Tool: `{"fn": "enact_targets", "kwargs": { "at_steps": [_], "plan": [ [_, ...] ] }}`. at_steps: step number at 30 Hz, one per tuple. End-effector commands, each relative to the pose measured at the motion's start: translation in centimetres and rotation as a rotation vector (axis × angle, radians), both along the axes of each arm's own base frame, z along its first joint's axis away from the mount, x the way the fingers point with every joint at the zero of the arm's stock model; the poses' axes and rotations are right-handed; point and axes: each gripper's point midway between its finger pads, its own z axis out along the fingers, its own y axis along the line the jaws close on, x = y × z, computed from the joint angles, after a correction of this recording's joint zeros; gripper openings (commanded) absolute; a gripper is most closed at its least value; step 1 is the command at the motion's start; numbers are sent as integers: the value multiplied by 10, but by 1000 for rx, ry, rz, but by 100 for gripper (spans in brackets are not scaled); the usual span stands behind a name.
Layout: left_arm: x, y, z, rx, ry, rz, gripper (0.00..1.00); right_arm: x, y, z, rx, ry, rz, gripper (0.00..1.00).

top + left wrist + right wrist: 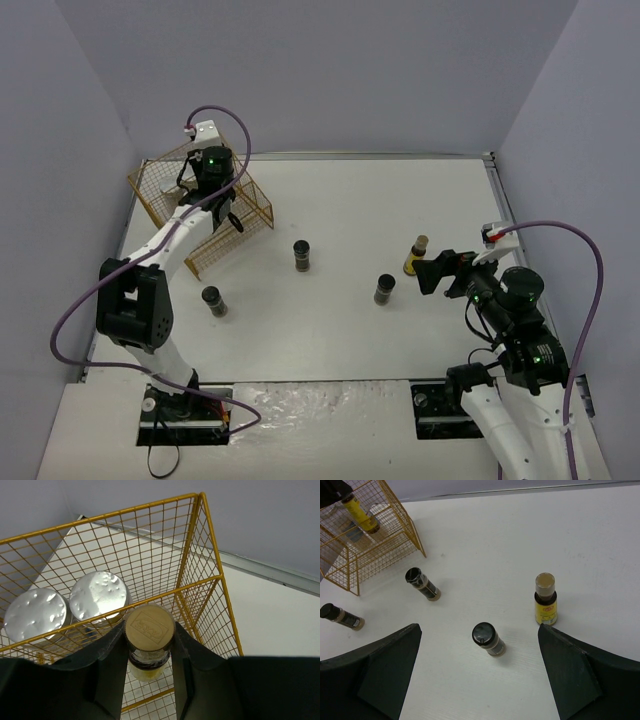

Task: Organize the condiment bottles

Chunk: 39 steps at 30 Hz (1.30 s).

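Note:
My left gripper point(149, 650) is shut on a slim yellow tan-capped bottle point(149, 630) and holds it upright in the gold wire rack point(200, 575), next to two silver-lidded white cylinders point(35, 615) point(99, 594). In the top view this gripper point(222, 205) is over the rack point(160, 185). My right gripper point(479, 632) is open and empty above the table, with a black-capped jar point(488, 639) standing below between its fingers. A second yellow bottle point(545, 602) stands to the right of that jar. Two more black-capped jars point(422, 583) point(341, 616) stand further left.
The rack stands at the table's far left corner point(200, 205), close to the left wall. The three jars point(302, 255) point(384, 289) point(213, 300) and the yellow bottle point(415, 255) are spread across the white table's middle. Grey walls enclose the table on three sides.

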Motion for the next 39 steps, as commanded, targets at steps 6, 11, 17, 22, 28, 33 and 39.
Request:
{"fn": "enact_targets", "kwargs": {
  "at_steps": [6,11,17,22,28,33,39],
  "plan": [
    [21,-3,32,-77,-178,17,1,2,8,17,31,-60,36,100],
    [23,-2,18,-85,-170,33,8,1,8,16,34,-61,36,100],
    [24,-4,1,-104,-161,38,22,0,8,16,32,-62,41,100],
    [22,-5,-8,-110,-141,35,48,1,8,13,33,-57,35,100],
    [15,-3,-14,-110,-110,39,72,2,6,13,37,-53,20,100],
    [5,-7,-3,-134,-85,14,87,8,-2,16,50,-47,-38,100],
    [-23,-17,27,-192,-11,-49,97,34,-12,6,54,49,-147,100]
  ]
}}
